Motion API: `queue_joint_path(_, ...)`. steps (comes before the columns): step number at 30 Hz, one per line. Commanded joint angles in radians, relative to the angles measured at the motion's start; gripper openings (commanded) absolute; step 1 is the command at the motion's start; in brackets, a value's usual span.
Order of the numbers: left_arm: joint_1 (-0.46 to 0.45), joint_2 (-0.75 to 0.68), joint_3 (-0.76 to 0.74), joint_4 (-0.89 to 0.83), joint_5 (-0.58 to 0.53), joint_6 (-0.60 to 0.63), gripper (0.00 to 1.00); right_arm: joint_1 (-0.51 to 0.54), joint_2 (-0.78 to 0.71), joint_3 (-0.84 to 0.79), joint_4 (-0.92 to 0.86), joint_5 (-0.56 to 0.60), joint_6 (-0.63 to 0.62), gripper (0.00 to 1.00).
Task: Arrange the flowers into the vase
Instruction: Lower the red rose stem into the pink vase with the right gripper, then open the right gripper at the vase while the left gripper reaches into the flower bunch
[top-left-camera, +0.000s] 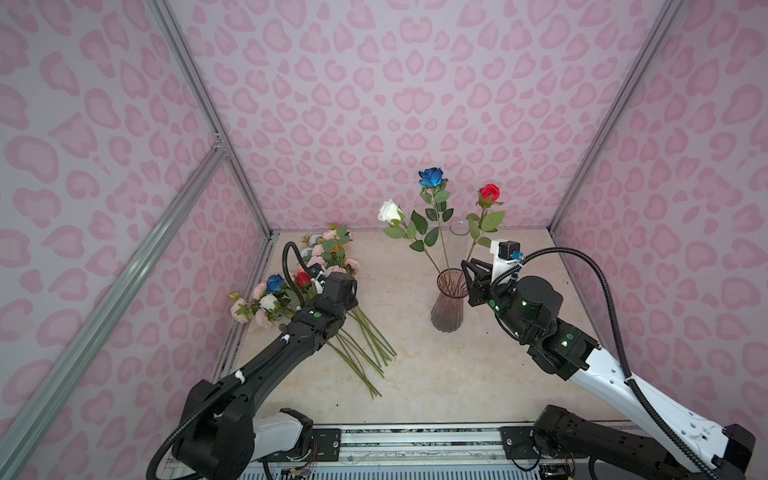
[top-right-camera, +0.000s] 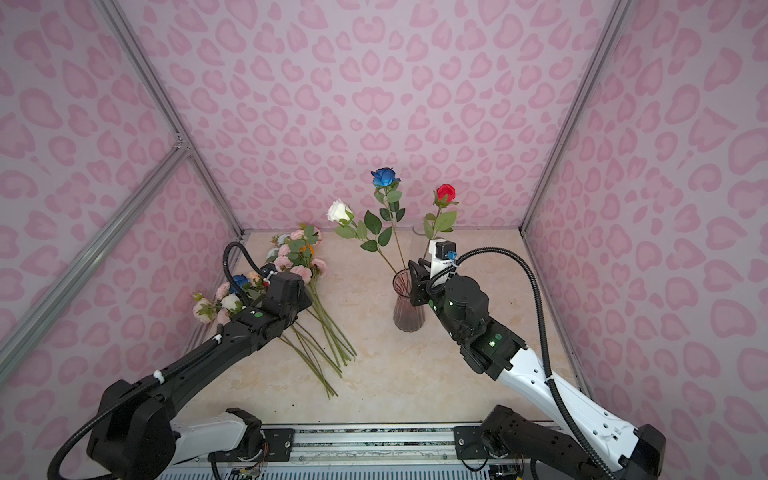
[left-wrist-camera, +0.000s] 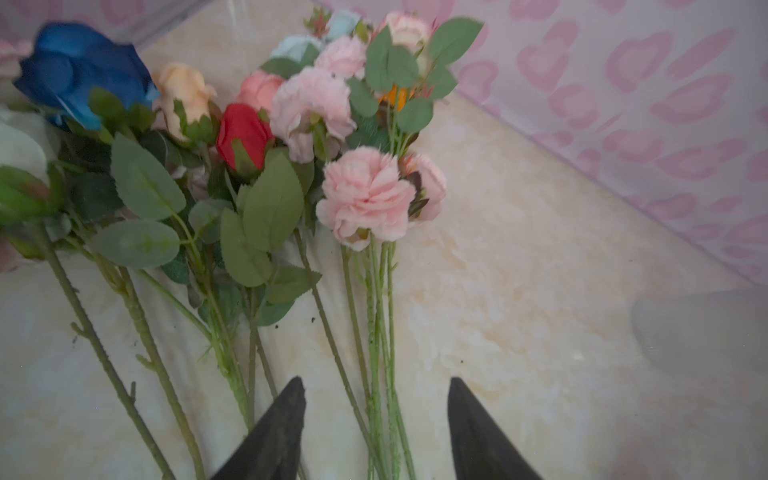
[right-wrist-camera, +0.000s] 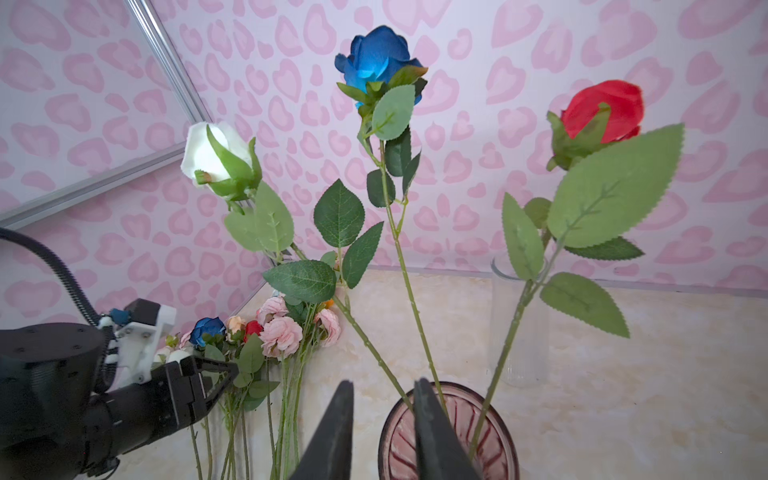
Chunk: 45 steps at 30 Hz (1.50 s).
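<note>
A ribbed pink glass vase (top-left-camera: 448, 307) (right-wrist-camera: 487, 432) stands mid-table and holds three upright flowers: a white rose (top-left-camera: 390, 211), a blue rose (top-left-camera: 432, 178) and a red rose (top-left-camera: 490, 193). My right gripper (right-wrist-camera: 383, 381) (top-left-camera: 467, 270) hovers at the vase's rim, jaws a little apart, with nothing between them. More flowers (top-left-camera: 316, 266) lie in a pile at the left: pink peonies (left-wrist-camera: 365, 195), a red rose (left-wrist-camera: 243, 137), a blue rose (left-wrist-camera: 79, 70). My left gripper (left-wrist-camera: 376, 380) is open, well above the table, over the pink peonies' green stems (left-wrist-camera: 378, 332).
A clear glass cylinder (top-left-camera: 459, 237) (right-wrist-camera: 519, 332) stands behind the vase near the back wall. Pink patterned walls close in the table on three sides. The pile's stem ends (top-left-camera: 374, 374) fan out toward the front middle.
</note>
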<state>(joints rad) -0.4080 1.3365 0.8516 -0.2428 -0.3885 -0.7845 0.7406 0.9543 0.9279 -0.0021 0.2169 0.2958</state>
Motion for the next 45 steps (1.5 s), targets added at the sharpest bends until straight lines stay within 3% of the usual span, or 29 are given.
queue_joint_path(1,0.021,0.122,0.059,-0.032,0.112,-0.004,0.50,0.003,-0.017,-0.023,-0.022,0.021,0.001,0.26)
queue_joint_path(8,0.053,0.348,0.214,-0.051,0.133,0.048,0.42,0.004,-0.044,-0.064,-0.020,0.035,-0.001,0.26)
queue_joint_path(11,0.074,0.415,0.269,-0.069,0.138,0.051,0.31,0.003,-0.050,-0.072,-0.019,0.040,-0.005,0.26)
queue_joint_path(21,0.097,0.498,0.338,-0.086,0.145,0.088,0.26,0.000,-0.059,-0.073,-0.028,0.039,-0.021,0.26)
queue_joint_path(25,0.103,0.541,0.388,-0.110,0.130,0.111,0.17,0.000,-0.054,-0.070,-0.024,0.030,-0.021,0.26)
queue_joint_path(32,0.104,0.510,0.388,-0.112,0.119,0.136,0.04,0.001,-0.058,-0.071,-0.025,0.029,-0.015,0.26)
queue_joint_path(45,0.103,0.297,0.372,-0.092,0.173,0.183,0.03,0.000,-0.053,-0.071,-0.012,0.019,-0.008,0.26)
